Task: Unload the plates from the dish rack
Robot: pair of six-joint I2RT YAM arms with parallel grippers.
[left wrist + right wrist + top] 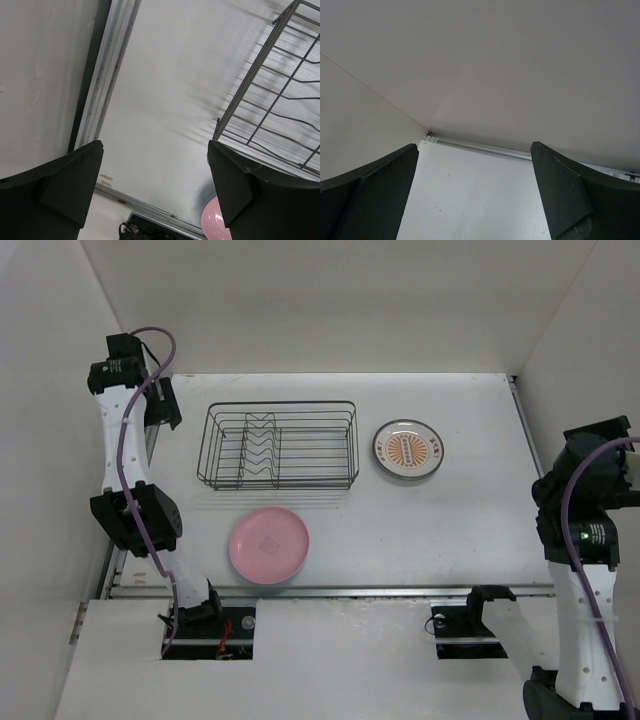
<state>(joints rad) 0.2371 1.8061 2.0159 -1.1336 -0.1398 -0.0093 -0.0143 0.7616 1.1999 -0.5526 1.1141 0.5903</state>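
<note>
The dish rack [278, 445], dark wire, stands at the back middle of the table with no plate in it. Its corner also shows in the left wrist view [280, 90]. A pink plate [268, 544] lies flat in front of the rack, and its edge shows in the left wrist view [217, 224]. An orange-centred plate with a dark rim [409, 450] lies flat to the right of the rack. My left gripper [155, 175] is open and empty, held high left of the rack [160, 402]. My right gripper [475, 185] is open and empty, far right. The other plates are out of view.
White walls close in the table at the left, back and right. A metal rail [107, 75] runs along the table's left edge and another [330, 590] along its near edge. The right arm [590, 530] stands folded at the right wall.
</note>
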